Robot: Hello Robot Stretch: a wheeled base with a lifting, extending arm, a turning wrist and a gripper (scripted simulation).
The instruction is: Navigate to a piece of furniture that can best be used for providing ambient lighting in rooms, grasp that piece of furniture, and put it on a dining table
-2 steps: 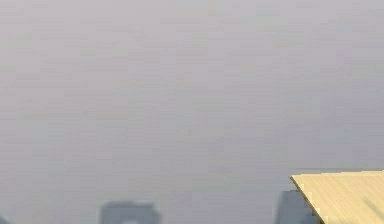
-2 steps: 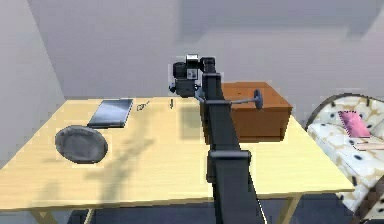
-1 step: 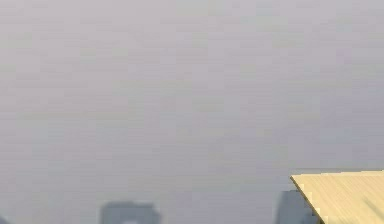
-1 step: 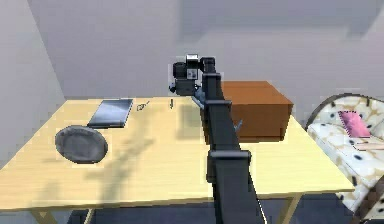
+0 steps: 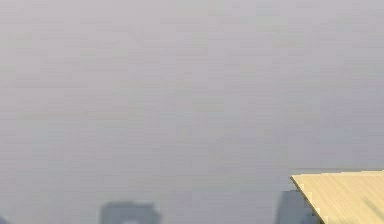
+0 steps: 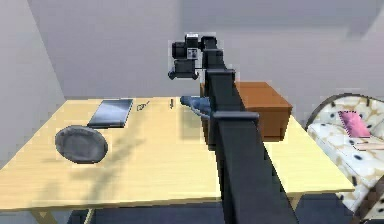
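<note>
Arm side view first: a yellow dining table takes the lower left and middle of the frame, and the dark arm rises from the bottom edge across it. At the arm's far end, in the upper middle, the gripper hangs high above the far edge of the table. Only grey wall is behind it, so I judge that it holds nothing. The state of its fingers cannot be told from these pictures.

I cannot say for sure which thing is the lamp. A blue-grey thing lies on the table touching the left side of the arm, and it may be the lamp. If so, it is already on the table, and the high gripper would fit a release from above.

At the table's left there is a dark round dish, and beside it a flat dark slab. They are well apart from the blue-grey thing, so there was free room to set something down. A brown cabinet stands on the right of the table.

In the forward view, the lower right corner shows a corner of the same table before a plain grey wall. The robot seems parked alongside, so that the arm can reach sideways over it.
</note>
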